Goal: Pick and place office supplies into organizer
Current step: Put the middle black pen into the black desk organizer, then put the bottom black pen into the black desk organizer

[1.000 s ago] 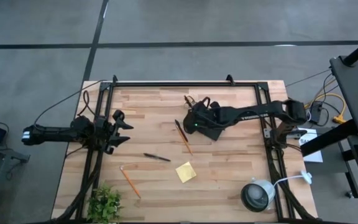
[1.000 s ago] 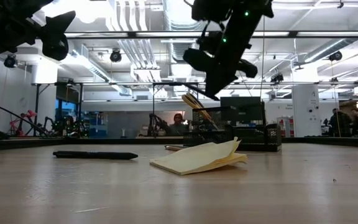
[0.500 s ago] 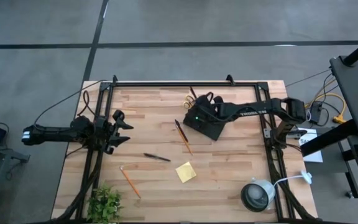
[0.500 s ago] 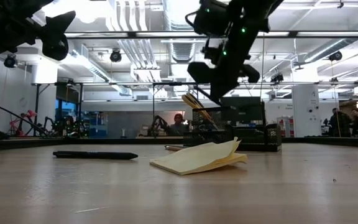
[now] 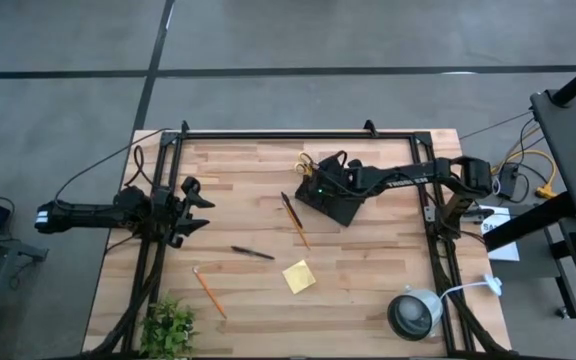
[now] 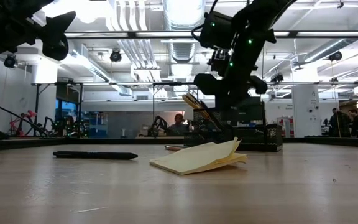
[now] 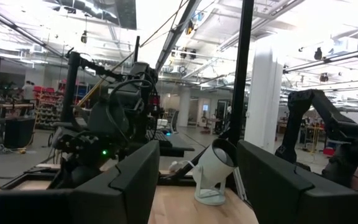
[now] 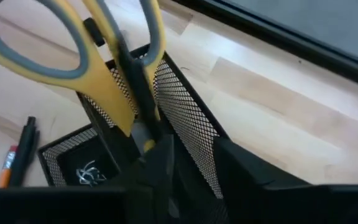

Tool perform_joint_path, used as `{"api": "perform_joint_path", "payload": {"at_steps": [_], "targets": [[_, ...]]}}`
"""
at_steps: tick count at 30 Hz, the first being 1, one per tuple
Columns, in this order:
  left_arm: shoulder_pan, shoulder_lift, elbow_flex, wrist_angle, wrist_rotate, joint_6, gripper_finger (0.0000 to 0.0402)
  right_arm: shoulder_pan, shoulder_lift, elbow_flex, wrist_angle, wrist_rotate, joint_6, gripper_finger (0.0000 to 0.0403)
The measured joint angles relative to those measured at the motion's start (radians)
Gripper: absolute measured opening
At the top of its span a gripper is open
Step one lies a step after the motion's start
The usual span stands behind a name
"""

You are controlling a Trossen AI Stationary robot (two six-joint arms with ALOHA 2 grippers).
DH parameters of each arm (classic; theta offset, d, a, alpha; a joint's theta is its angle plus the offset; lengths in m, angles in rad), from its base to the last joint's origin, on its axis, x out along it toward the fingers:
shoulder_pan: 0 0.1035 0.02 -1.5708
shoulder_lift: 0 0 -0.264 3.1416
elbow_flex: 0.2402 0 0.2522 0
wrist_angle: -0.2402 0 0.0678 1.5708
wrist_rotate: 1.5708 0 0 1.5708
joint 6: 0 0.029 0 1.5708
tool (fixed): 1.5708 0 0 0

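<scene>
Your right gripper [image 5: 320, 182] hangs over the black organizer [image 5: 330, 200] near the table's far edge, its fingers [image 8: 166, 168] parted beside the yellow-handled scissors [image 8: 104, 56], whose blades go down into the mesh pen cup while the handles stick up above the rim. You cannot tell whether the fingers touch the scissors. From above, the handles [image 5: 303, 160] show just beyond the organizer's far corner. In the lower tray section you can see tiny silver clips [image 8: 89, 171]. Your left gripper [image 5: 196, 208] waits at the left side of the table with its fingers [image 7: 129, 180] partly open and nothing between them. On the wood nearer the front lie a dark pen with an orange pencil [image 5: 293, 218] just left of the organizer, a thin black pen [image 5: 252, 253], the yellow sticky-note pad [image 5: 299, 276], and another orange pencil [image 5: 208, 291].
</scene>
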Motion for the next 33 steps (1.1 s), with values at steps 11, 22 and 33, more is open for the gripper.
{"api": "perform_joint_path", "payload": {"at_steps": [11, 22, 33], "targets": [[0.000, 0.000, 0.000, -0.001, 0.000, 0.000, 0.0201, 0.068, 0.017, 0.154, 0.111, -0.520, -0.589, 0.0173], [0.000, 0.000, 0.000, 0.000, 0.000, 0.000, 0.0201, 0.213, 0.331, 0.400, 0.105, -0.626, -0.718, 0.0175], [0.000, 0.000, 0.000, 0.000, 0.000, 0.000, 0.0201, 0.279, 0.538, 0.610, 0.025, -0.592, -0.755, 0.0175]]}}
